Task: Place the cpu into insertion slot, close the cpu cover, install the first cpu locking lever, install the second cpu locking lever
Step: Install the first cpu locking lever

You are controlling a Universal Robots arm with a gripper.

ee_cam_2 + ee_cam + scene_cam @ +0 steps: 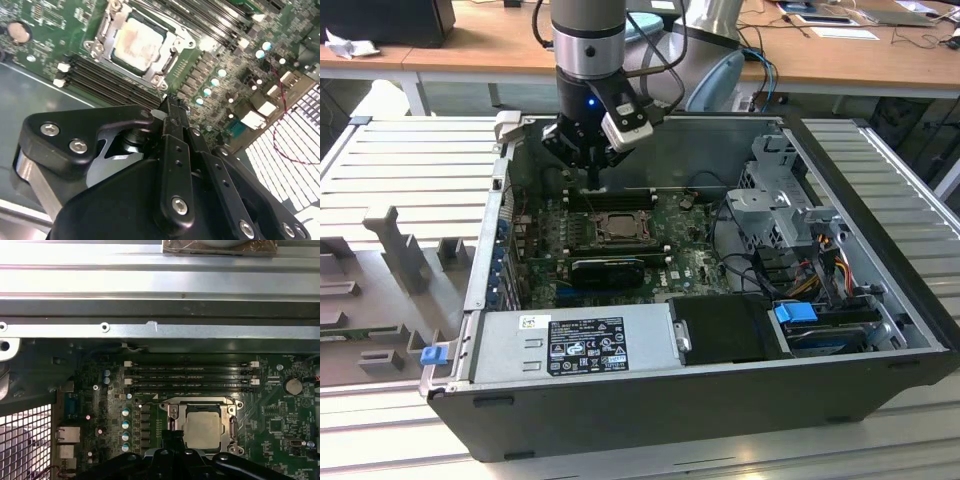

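Tool [595,182], black, two-fingered: hanging from the arm inside the open computer case [720,400], fingers [172,130] closing fully together and gripping nothing. In the exterior view its tip is hovering over the long black memory slots [610,198], just beside the insertion slot [642,238]; whether it is touching the board cannot be told.

Cpu [202,427], pale silver-grey square: lying flat in the insertion slot [237,404], showing in both wrist views [137,42], apart from the tool [172,436].

Cpu cover [231,426], silver frame plate: lying down around the chip, its window leaving the metal top showing.

Motherboard [685,255], green: lying on the floor of the case, carrying the slot near its middle.

Power supply [580,345], grey box with label: sitting along the case's near wall in the exterior view.

Worktop [420,170], ribbed metal: carrying the case.
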